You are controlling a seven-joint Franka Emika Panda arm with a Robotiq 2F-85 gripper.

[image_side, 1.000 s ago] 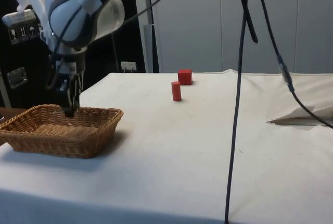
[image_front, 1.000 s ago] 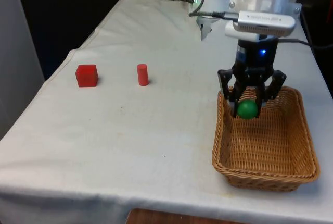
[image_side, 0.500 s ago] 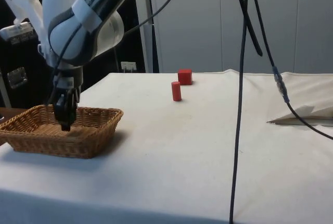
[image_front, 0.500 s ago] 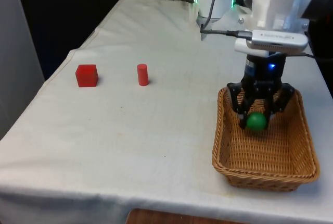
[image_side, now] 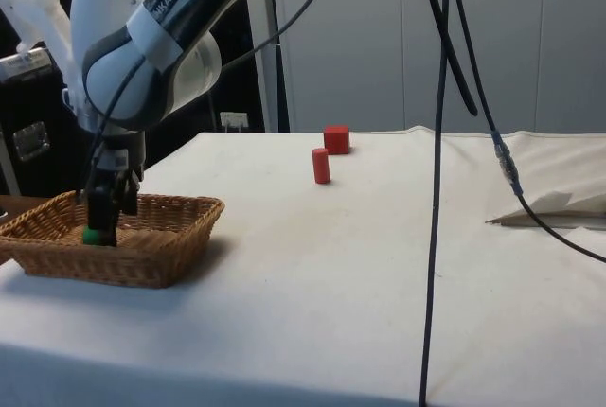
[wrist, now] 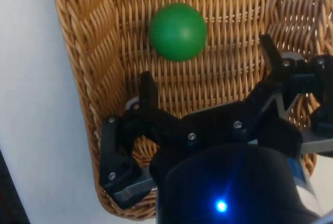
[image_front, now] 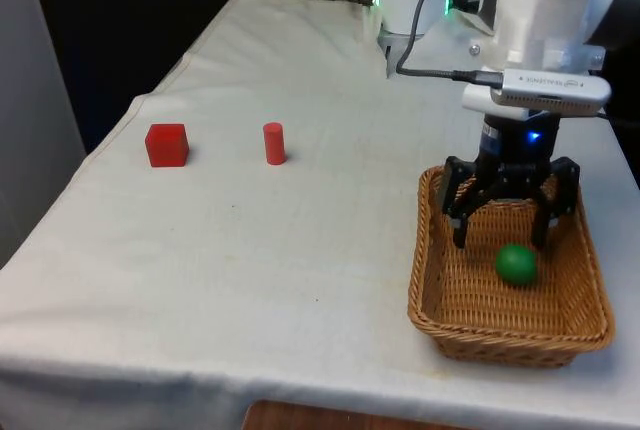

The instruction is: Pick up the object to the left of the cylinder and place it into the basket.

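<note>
A green ball (image_front: 516,264) lies loose on the floor of the wicker basket (image_front: 428,285) at the front view's right. Just above it, inside the basket's rim, hangs my gripper (image_front: 503,237), open, with nothing between its fingers. In the wrist view the ball (wrist: 178,31) rests on the weave beyond the spread fingertips (wrist: 148,89), apart from them. From the side, the gripper (image_side: 100,220) reaches down into the basket (image_side: 133,257), and the ball (image_side: 92,235) peeks over the rim. A red cylinder (image_front: 274,143) stands upright on the cloth, with a red cube (image_front: 166,144) to its left in the front view.
In the side view the cylinder (image_side: 321,166) and the cube (image_side: 336,139) stand far from the basket, across bare white cloth. A black cable (image_side: 436,180) hangs down in the foreground there. The basket sits close to the table's near edge in the front view.
The gripper sank into the basket with the green ball in its grasp, then its fingers spread apart. The ball dropped out and now rests on the basket floor.
</note>
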